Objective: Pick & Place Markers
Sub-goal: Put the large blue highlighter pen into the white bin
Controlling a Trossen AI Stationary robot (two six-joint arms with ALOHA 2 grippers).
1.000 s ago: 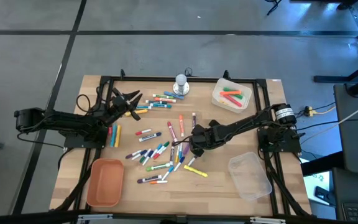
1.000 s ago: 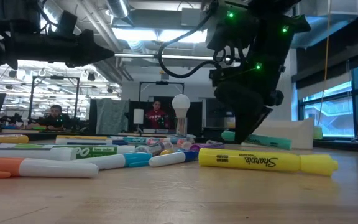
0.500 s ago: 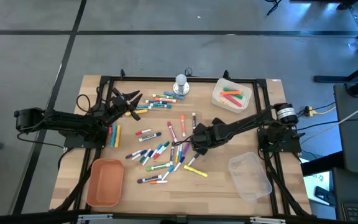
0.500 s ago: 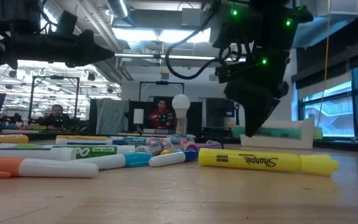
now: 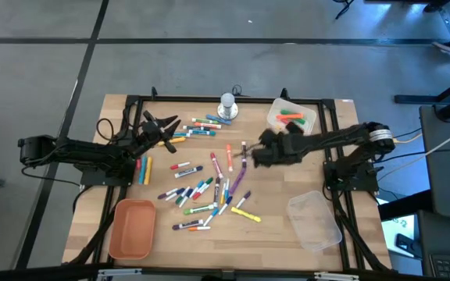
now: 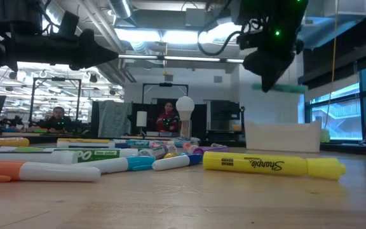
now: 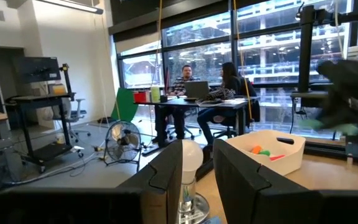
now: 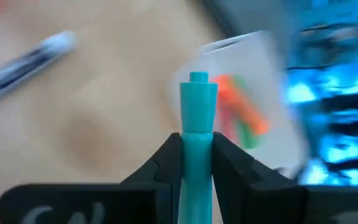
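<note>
Jaws of the right gripper [image 8: 196, 163] clamp a teal marker [image 8: 197, 124], carried above the worktop [image 5: 287, 226] toward the white bin [image 5: 273, 125], which holds a few markers already. Left gripper [image 5: 162, 125] waits near the far-left side, jaws slightly apart, apparently empty. Most scattered markers [image 5: 201, 191] remain; the orange tray [image 5: 118, 234] and clear tub [image 5: 326, 230] look empty.
</note>
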